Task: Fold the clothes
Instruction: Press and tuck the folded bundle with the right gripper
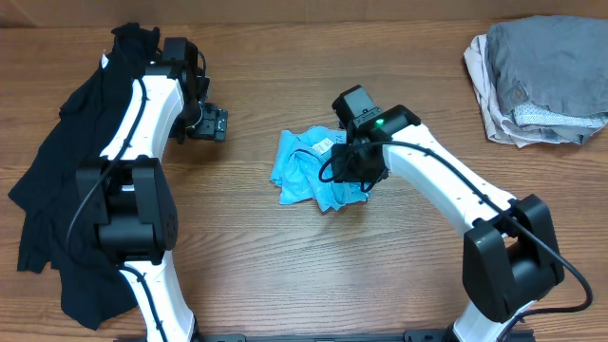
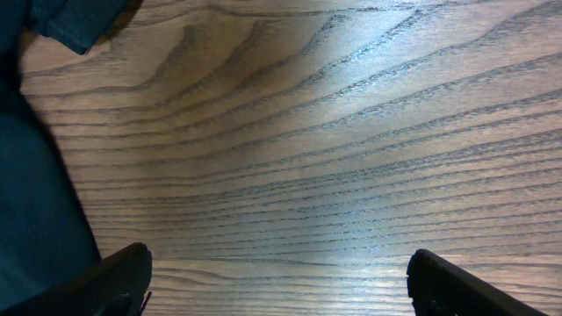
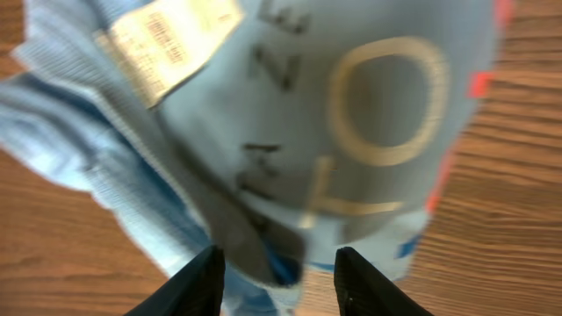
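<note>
The light blue T-shirt (image 1: 309, 171) sat crumpled in a loose heap around the middle of the table (image 1: 285, 275), soft knit, all folds and bumps, with a small pale tag (image 1: 323, 145) turned up on top. Up close in the right wrist view the shirt (image 3: 290, 132) filled nearly everything, blurred, showing a big pale ring-shaped letter, some darker letters and a yellowish barcode label (image 3: 167, 39). The right gripper (image 1: 359, 171) was down on the heap's right side; its black fingers (image 3: 204, 283) stood partly apart with a fold of blue cloth between them, and whether they pinched it or merely straddled it could not be told. Out by the table's left edge the black T-shirt (image 1: 57, 190) sprawled long and rumpled, partly under the left arm. The left gripper (image 1: 211, 123) hovered just beside it toward the far edge, fingers (image 2: 123, 281) spread wide with only bare wood between them, dark fabric (image 2: 35, 219) at the side of its view. In the far right corner lay a grey and off-white pile of clothes (image 1: 537, 81), roughly stacked. The tabletop was brown wood-grain, flat and matte, with strong wavy lines.
</note>
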{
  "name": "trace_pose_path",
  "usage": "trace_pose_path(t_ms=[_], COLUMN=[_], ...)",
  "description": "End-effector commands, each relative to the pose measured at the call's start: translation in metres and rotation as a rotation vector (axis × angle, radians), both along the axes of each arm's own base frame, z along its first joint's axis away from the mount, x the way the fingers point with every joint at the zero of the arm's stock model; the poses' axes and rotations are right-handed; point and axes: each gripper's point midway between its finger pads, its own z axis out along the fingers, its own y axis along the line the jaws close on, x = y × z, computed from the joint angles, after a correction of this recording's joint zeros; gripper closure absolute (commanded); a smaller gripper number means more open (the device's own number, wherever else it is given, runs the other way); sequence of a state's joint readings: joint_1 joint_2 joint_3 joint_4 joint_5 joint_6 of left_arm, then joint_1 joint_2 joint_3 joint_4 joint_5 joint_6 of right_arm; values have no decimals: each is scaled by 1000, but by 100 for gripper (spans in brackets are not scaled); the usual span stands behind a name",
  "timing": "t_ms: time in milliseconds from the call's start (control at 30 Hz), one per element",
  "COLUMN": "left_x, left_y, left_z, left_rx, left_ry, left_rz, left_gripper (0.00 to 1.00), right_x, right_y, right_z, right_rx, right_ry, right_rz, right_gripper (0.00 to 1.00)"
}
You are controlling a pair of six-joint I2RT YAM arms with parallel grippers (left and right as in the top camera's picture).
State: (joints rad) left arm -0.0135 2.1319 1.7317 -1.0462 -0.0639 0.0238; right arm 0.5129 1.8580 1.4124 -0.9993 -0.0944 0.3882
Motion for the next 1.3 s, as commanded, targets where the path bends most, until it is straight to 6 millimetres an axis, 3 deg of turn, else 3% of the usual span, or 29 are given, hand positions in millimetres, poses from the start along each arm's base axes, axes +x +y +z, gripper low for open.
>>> trace_pose_path(t_ms=[0,133,300,400,567,800,933,1200,1267], left_x=[4,4,3,4,4,4,4,4,3], left_y=[-5,-5,-5,-5,-5,-5,-5,-5,-5], left_z=[13,13,13,13,13,13,13,13,13], left_rx=[-16,-16,-16,-16,-16,-16,-16,-16,-16], left_ry=[-38,-38,-36,-37,-37,-37,-38,-37,-36], left_rz=[12,12,12,12,12,12,12,12,12], left_gripper=[5,5,5,5,5,5,5,4,5], right_x=[-4,-7,-5,-4,-2,-2,-14,-67,-75], right_y=[11,16,17,18,19,26,65,160,167], right_z=[1,1,1,1,0,-2,5,21,21], right_rx=[17,18,23,25,31,45,139,280,277], right_ry=[-2,-1,-9,-14,-24,-39,-50,-123,-132], right_rz=[24,38,38,38,38,54,143,378,395], right_gripper=[56,57,78,80,96,96,96,95,64])
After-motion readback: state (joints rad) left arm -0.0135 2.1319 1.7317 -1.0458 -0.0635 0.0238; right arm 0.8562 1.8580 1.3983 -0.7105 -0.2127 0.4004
